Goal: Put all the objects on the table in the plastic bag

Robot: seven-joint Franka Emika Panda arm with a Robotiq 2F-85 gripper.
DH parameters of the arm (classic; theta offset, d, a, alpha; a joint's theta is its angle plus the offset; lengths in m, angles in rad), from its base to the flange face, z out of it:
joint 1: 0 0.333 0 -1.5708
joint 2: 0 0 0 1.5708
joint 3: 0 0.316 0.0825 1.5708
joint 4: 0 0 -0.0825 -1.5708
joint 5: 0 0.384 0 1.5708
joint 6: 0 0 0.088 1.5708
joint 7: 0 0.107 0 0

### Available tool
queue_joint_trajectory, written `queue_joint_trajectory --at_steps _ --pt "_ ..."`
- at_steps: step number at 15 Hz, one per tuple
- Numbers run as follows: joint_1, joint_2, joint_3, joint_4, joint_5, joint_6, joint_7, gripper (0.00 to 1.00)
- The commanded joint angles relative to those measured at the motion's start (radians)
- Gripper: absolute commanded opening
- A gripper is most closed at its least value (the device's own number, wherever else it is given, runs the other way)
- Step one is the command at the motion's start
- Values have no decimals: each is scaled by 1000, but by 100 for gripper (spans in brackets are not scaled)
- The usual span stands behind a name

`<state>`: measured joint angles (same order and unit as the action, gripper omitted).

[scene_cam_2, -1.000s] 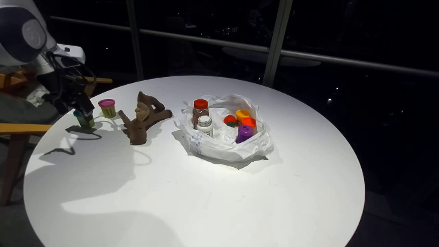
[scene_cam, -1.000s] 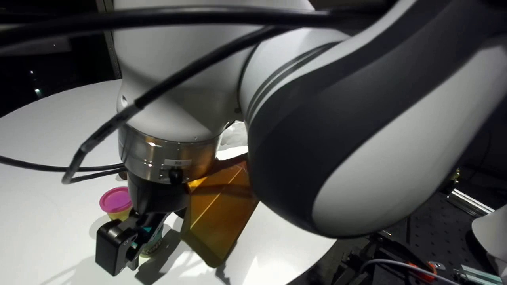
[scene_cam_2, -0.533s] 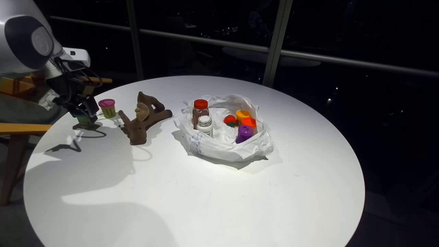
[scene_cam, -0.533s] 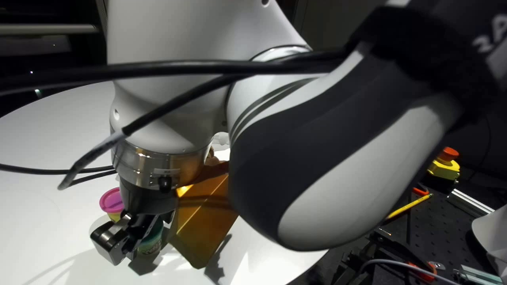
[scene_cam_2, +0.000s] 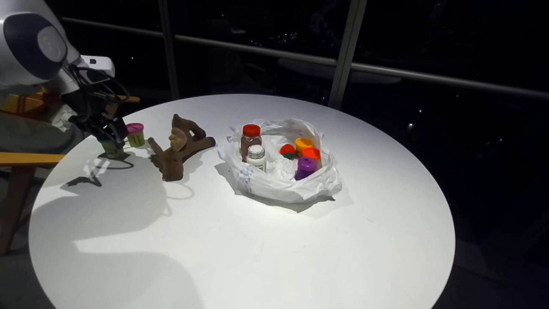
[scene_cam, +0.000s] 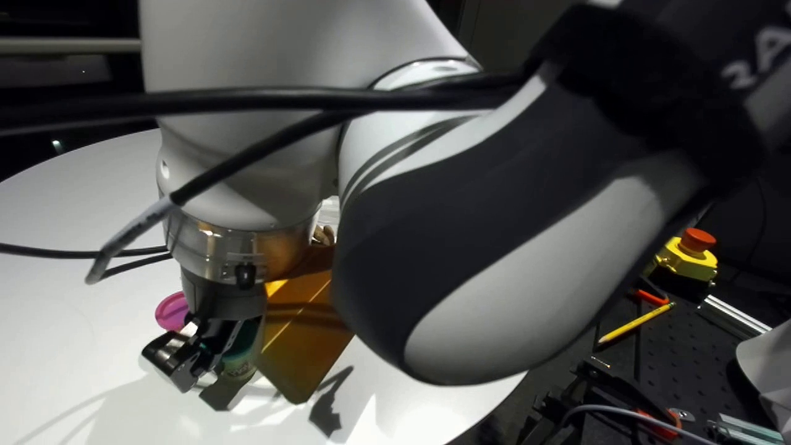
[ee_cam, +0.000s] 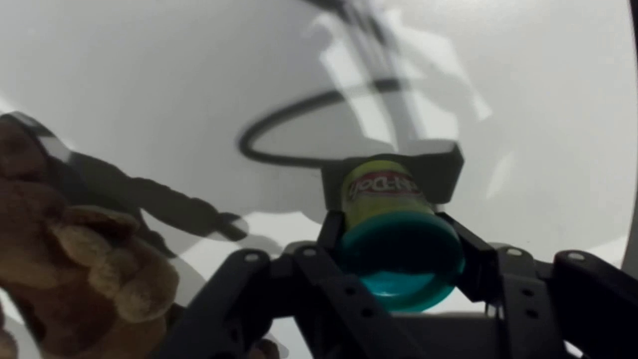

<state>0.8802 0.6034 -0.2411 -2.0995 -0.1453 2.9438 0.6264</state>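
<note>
At 10 o'clock on the worktop (scene_cam_2: 266, 249) in an exterior view, gripper (ee_cam: 396, 229) has teal cup (scene_cam_2: 112, 150) pinched, jaws part-closed; that, pink cup (scene_cam_2: 136, 134) beside it and toy (scene_cam_2: 186, 148) toward 11 look left to do, six items (scene_cam_2: 306, 168) already in bag (scene_cam_2: 285, 191) at 1 o'clock.

Gripper (ee_cam: 393, 224): partly cut off in the wrist view.
Brown toy (ee_cam: 60, 279): cut off there too.
Teal-lidded cup (scene_cam_2: 113, 150): lid largely hidden in an exterior view.
Pink-lidded cup (scene_cam: 170, 311): mostly hidden in an exterior view (some lid shows).
Plastic bag (scene_cam_2: 285, 189): hides the base of the purple cup (scene_cam_2: 306, 166).
</note>
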Motion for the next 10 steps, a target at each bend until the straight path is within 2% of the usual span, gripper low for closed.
queue_joint_trajectory --at_steps 1,5,10 --pt "77 -92 -120 14 -30 -159 47 23" --pt "-3 -214 -152 68 -102 -345 83 23" --pt "-225 -277 -112 125 -195 -409 155 23"
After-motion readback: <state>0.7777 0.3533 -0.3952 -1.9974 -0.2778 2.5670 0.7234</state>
